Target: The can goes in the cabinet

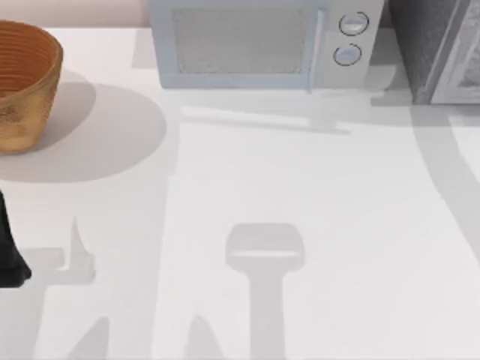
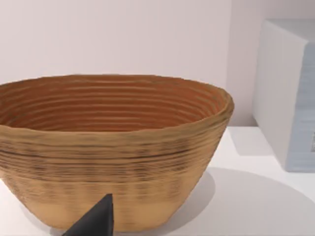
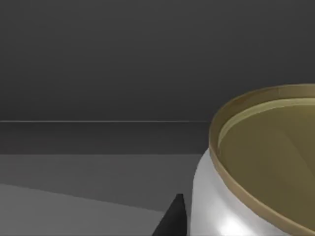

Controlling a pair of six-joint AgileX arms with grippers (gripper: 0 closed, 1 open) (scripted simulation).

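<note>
The can (image 3: pixel 256 167), white-sided with a dull gold top, stands very close in the right wrist view, against dark grey walls and a grey floor (image 3: pixel 74 177). My right gripper (image 3: pixel 231 231) is shut on the can; one dark fingertip (image 3: pixel 172 219) lies along its side and the other is hidden. In the top view the cabinet (image 1: pixel 424 45), dark grey and speckled with a lighter framed door panel (image 1: pixel 465 67), stands at the far right corner. My left arm (image 1: pixel 9 259) is parked at the left edge of the table.
A woven tan basket (image 1: pixel 22 82) sits at the far left, and it rises close ahead in the left wrist view (image 2: pixel 113 147). A pale microwave (image 1: pixel 262 41) with two round dials stands at the back centre, to the left of the cabinet.
</note>
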